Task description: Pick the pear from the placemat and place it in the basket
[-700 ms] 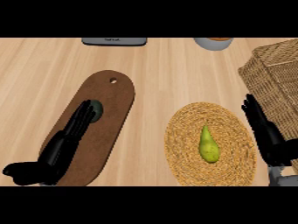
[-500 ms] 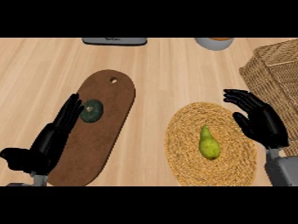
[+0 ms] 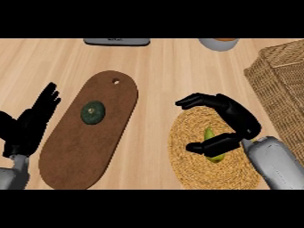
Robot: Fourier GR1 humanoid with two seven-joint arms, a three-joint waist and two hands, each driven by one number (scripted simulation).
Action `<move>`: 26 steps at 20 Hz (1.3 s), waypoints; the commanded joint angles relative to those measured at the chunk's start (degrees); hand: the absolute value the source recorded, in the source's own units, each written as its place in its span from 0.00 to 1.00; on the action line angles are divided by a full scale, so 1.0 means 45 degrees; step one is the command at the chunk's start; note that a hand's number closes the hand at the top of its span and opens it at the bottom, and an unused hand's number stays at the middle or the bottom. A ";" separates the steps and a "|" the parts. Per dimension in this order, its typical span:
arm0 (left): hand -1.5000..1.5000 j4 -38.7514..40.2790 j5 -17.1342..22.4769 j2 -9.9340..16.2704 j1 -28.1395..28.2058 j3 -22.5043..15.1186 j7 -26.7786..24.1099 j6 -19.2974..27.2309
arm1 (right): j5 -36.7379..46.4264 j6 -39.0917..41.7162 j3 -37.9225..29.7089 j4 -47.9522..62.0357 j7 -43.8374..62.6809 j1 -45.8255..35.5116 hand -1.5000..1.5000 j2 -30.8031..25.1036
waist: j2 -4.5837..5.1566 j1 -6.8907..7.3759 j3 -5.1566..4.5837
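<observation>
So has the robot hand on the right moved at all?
Yes. The right robot hand has swung left, away from the basket, and now curls over the pear on the placemat.

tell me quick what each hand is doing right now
Left hand: open, holding nothing, beside the cutting board.
Right hand: open, fingers curved over the pear, not closed on it.

Even, bright light falls on the counter (image 3: 161, 67); shadows are faint and soft, with no glare anywhere in the frame.

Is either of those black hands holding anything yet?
No. The right hand arches over the green pear on the round woven placemat; the left hand is open.
</observation>
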 commanded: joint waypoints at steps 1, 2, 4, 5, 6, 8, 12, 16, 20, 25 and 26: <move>0.50 0.0754 0.0083 0.0274 -0.1051 0.0580 0.1235 0.0036 | 0.1998 -0.1537 0.1375 -0.0478 0.0013 -0.0101 0.00 0.1564 | -0.0119 -0.0459 -0.0023; 0.50 0.1918 0.0281 0.0258 -0.1153 0.1005 0.0022 -0.0670 | 0.2382 -0.1882 0.1604 -0.0434 0.0949 -0.0653 0.00 0.1940 | -0.0100 -0.0476 -0.0038; 0.50 0.1956 0.0213 0.0262 -0.0772 0.1015 0.0001 -0.0914 | 0.1632 -0.1306 0.1271 -0.1868 0.3945 -0.1058 0.00 0.1807 | -0.0143 -0.0521 -0.0040; 0.50 0.1852 -0.0342 -0.0155 -0.1134 0.0703 0.0283 0.0112 | 0.1462 -0.1250 0.1409 -0.3104 0.5419 -0.0942 0.00 0.1533 | -0.0193 -0.0694 -0.0047; 0.50 0.1966 0.0119 0.0270 -0.1309 0.1107 0.0489 -0.0536 | 0.1354 -0.0659 0.1208 -0.2642 0.5902 -0.1315 0.00 0.1164 | -0.0164 -0.0599 -0.0043; 0.50 0.1328 -0.0237 0.0452 -0.0991 0.0839 0.0650 -0.0253 | 0.1461 -0.0263 0.1167 -0.3077 0.8113 -0.2521 0.00 0.0676 | -0.0249 -0.0570 -0.0061; 0.50 0.1143 -0.0076 0.0341 -0.1108 0.0841 0.0941 -0.0236 | 0.3161 0.0641 0.0994 -0.2527 0.9829 -0.4337 0.00 -0.1376 | -0.0273 -0.0490 -0.0080; 0.50 0.1382 -0.0184 -0.0076 -0.0990 0.0798 0.0520 -0.0096 | 0.3301 0.2155 0.0343 -0.1716 1.2160 -0.6395 0.00 -0.2461 | -0.0177 -0.0387 -0.0074; 0.50 0.1259 -0.0149 0.0282 -0.0899 0.1056 0.0637 -0.0502 | 0.1067 0.5107 -0.0944 -0.0931 1.2885 -0.7487 0.00 -0.3445 | -0.0150 -0.0428 -0.0045; 0.50 0.1026 -0.0343 0.0079 -0.0935 0.0976 0.0909 -0.0351 | -0.0879 0.7895 -0.0943 0.0199 1.3726 -0.8016 0.00 -0.3494 | -0.0169 -0.0393 -0.0038; 0.50 0.0914 -0.0227 0.0033 -0.0973 0.1049 0.1053 -0.0387 | -0.1147 0.8451 -0.1220 0.0136 1.3499 -0.7563 0.00 -0.4099 | -0.0173 -0.0471 -0.0032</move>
